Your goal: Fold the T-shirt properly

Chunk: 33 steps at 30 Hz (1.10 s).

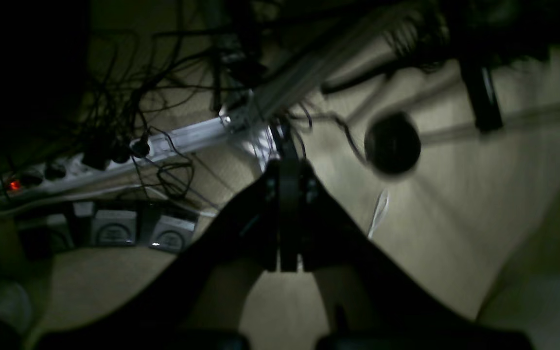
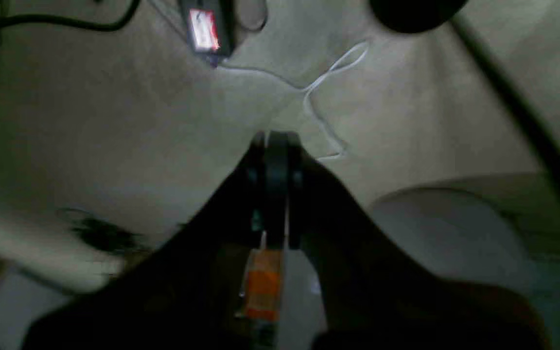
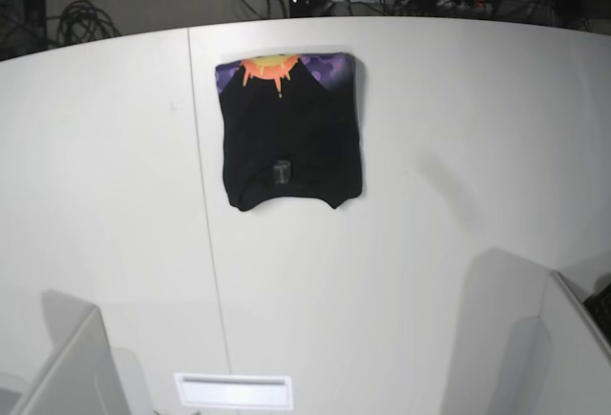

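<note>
- so the large black short-sleeved cotton t-shirt [image 3: 291,134] is lying on the wide white table [image 3: 458,148], folded up into a compact rectangle-ish bundle, sitting toward the far half of the tabletop, a little left of middle in the base view
- along its far edge you can see a strip of the print, purple with an orange sunburst [image 3: 267,70], the rest facing up is plain black
- a small grey neck label [image 3: 282,171] shows near the near edge of the bundle, roughly centred
- near edge of the shirt has a shallow curve, with the two corners poking out a bit
- a thin seam line in the table [image 3: 202,205] runs just past the shirt's left edge in the base view
- neither arm shows up over the table in the base view, both well away from the shirt
- left gripper [image 1: 287,262]: fingers pressed together, nothing between them, hanging over beige carpet [image 1: 455,218] with a white power strip [image 1: 114,160] and a tangle of black cables off to one side
- right gripper [image 2: 275,238]: also closed tight and empty, pointing at the same sort of carpet, with a thin white cable [image 2: 323,92] snaking across it
- both wrist views are dark and blurry, so not much more to pick out there
</note>
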{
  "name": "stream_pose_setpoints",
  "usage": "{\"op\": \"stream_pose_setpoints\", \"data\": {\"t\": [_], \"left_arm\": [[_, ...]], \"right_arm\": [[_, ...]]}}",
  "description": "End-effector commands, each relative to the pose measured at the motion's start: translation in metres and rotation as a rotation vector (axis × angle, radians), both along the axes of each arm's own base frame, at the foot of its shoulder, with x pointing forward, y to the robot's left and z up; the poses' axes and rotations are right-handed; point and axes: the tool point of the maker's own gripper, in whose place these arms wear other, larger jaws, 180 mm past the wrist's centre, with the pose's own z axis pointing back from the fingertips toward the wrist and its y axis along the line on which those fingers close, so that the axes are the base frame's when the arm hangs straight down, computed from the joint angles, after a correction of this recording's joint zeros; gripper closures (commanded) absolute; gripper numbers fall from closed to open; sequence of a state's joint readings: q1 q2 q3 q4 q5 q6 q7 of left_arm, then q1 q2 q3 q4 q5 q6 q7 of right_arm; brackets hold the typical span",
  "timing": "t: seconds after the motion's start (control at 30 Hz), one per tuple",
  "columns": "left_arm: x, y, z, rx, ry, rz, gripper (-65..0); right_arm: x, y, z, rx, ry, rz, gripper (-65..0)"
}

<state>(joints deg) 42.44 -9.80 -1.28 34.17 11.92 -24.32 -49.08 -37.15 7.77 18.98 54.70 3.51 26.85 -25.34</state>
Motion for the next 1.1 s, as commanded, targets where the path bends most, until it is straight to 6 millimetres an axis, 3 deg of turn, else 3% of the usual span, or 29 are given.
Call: {"op": "stream_pose_setpoints", "data": {"t": [0.0,0.17,0.27,0.37,0.4,0.5,0.57,0.7,0.87,1.07], "left_arm": [[-0.003,0.007,-0.003,0.006,0.016,0.012,0.0],[0.001,0.02,-0.04,0.042,0.129,0.067,0.0],[0.005,0.016,-0.056,0.043,0.204,0.086,0.0],[0.049,0.016,-0.073,0.057,0.198,0.085,0.0],[0.058,0.016,-0.078,0.063,0.209,0.082,0.0],[0.057,0.005,-0.088,0.067,0.287,0.091,0.0],[0.047,0.006,-0.092,0.079,0.355,0.092,0.0],[0.064,0.001,-0.105,0.14,0.416,0.073,0.0],[0.073,0.022,-0.114,0.305,0.42,0.024,0.0],[0.08,0.025,-0.115,0.323,0.41,0.014,0.0]], "right_arm": [[-0.01,-0.006,-0.004,-0.011,0.046,0.015,0.0],[-0.019,0.012,-0.041,0.019,0.058,0.17,0.0],[-0.018,0.008,-0.055,-0.044,-0.011,0.286,0.0],[-0.011,0.017,-0.063,-0.074,-0.081,0.326,0.0],[-0.007,0.02,-0.064,-0.07,-0.1,0.322,0.0],[0.008,0.029,-0.067,-0.058,-0.143,0.315,0.0],[0.028,0.034,-0.071,-0.056,-0.176,0.313,0.0],[0.069,0.046,-0.077,-0.049,-0.236,0.307,0.0],[0.086,0.042,-0.078,-0.057,-0.264,0.312,0.0],[0.094,0.045,-0.079,-0.056,-0.276,0.306,0.0]]}}
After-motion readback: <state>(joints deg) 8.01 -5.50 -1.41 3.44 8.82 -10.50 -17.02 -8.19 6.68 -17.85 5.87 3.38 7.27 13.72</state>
